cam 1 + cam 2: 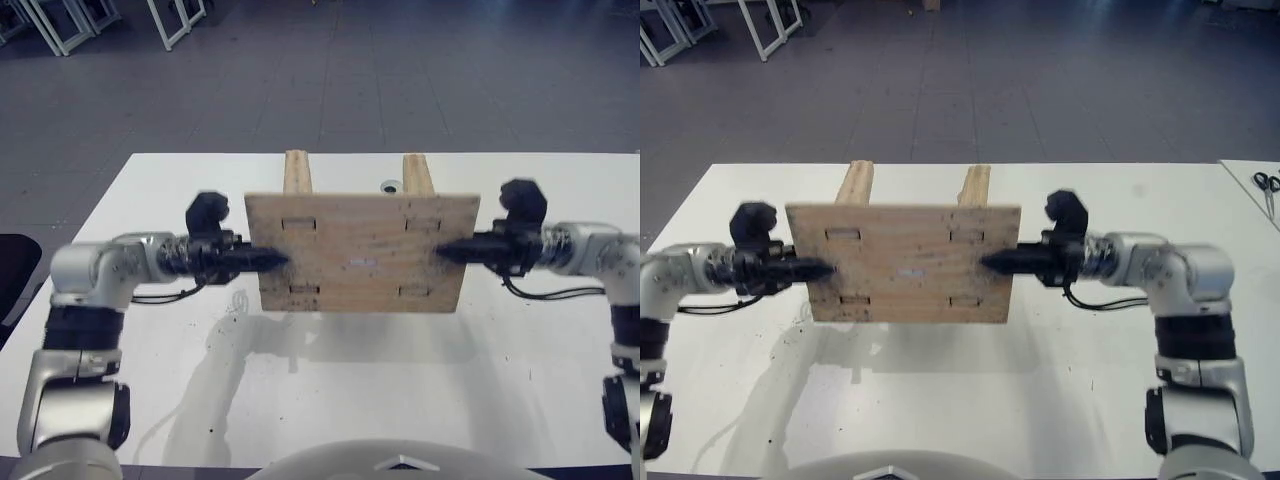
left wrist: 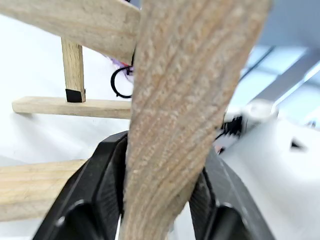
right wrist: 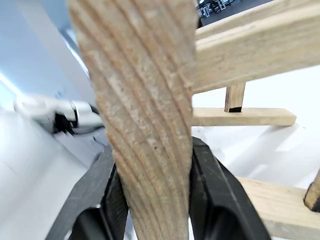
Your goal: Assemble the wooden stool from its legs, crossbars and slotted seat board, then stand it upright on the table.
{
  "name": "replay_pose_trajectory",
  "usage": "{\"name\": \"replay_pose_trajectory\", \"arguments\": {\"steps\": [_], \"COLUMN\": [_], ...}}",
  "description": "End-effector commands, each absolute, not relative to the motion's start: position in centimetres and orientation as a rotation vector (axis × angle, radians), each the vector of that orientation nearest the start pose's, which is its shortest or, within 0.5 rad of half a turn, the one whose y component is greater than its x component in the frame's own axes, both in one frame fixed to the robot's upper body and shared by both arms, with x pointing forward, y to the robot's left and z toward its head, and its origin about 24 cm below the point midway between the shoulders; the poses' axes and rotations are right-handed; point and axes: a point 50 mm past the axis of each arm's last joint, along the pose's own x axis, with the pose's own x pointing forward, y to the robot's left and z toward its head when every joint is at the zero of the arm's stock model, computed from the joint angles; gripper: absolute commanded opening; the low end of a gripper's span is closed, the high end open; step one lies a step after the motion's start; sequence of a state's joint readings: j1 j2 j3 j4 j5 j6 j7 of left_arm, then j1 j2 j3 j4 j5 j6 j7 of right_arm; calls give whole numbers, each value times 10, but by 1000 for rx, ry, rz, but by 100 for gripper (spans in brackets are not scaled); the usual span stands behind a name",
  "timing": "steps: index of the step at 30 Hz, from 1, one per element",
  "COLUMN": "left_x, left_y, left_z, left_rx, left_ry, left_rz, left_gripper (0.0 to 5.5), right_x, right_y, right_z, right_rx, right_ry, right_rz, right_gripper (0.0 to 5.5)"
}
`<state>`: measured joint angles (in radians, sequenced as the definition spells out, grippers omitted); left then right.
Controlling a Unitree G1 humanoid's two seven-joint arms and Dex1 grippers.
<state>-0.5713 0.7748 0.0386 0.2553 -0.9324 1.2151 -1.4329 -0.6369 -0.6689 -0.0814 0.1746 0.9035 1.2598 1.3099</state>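
The assembled wooden stool is held above the white table (image 1: pixel 330 400), its slotted seat board (image 1: pixel 362 251) tipped up to face me. Two legs (image 1: pixel 297 171) (image 1: pixel 417 174) show behind the board's far edge. My left gripper (image 1: pixel 275 260) is shut on the board's left edge, and my right gripper (image 1: pixel 447 252) is shut on its right edge. In the left wrist view the black fingers (image 2: pixel 107 192) clamp the board's edge (image 2: pixel 175 125), with legs and a crossbar (image 2: pixel 70 106) beyond. The right wrist view shows its fingers (image 3: pixel 210 197) pinching the opposite edge (image 3: pixel 150 115).
A small round metal piece (image 1: pixel 390 186) lies on the table behind the stool, between the legs. Scissors (image 1: pixel 1268 182) rest on a neighbouring table at the far right. Bare tabletop lies in front of the stool and to both sides.
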Motion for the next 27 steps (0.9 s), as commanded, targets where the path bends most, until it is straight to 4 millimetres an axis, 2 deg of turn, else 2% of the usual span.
{"name": "replay_pose_trajectory", "arguments": {"steps": [1, 3, 6, 8, 9, 13, 17, 19, 24, 27], "left_x": [338, 352, 365, 365, 366, 365, 364, 366, 369, 371], "left_y": [199, 185, 164, 159, 157, 151, 155, 161, 180, 195], "left_z": [210, 201, 177, 166, 164, 158, 154, 157, 178, 179], "left_rx": [-1402, -1472, -1509, -1511, -1517, -1557, -1609, -1640, -1729, -1742], "left_ry": [672, 653, 715, 772, 789, 839, 840, 791, 615, 520], "left_rz": [-1216, -1094, -890, -826, -808, -766, -737, -734, -807, -771], "left_gripper": [160, 160, 160, 160, 182, 227, 298, 313, 313, 313], "right_x": [341, 355, 371, 372, 372, 372, 373, 372, 374, 380], "right_y": [-182, -174, -167, -163, -162, -159, -163, -168, -183, -199], "right_z": [180, 182, 170, 162, 159, 153, 157, 161, 188, 194], "right_rx": [1189, 1221, 1222, 1201, 1199, 1239, 1298, 1303, 1360, 1410], "right_ry": [841, 825, 784, 810, 819, 811, 745, 724, 555, 421], "right_rz": [1030, 917, 716, 694, 685, 684, 716, 746, 840, 758], "right_gripper": [139, 139, 139, 139, 167, 222, 301, 336, 336, 336]}}
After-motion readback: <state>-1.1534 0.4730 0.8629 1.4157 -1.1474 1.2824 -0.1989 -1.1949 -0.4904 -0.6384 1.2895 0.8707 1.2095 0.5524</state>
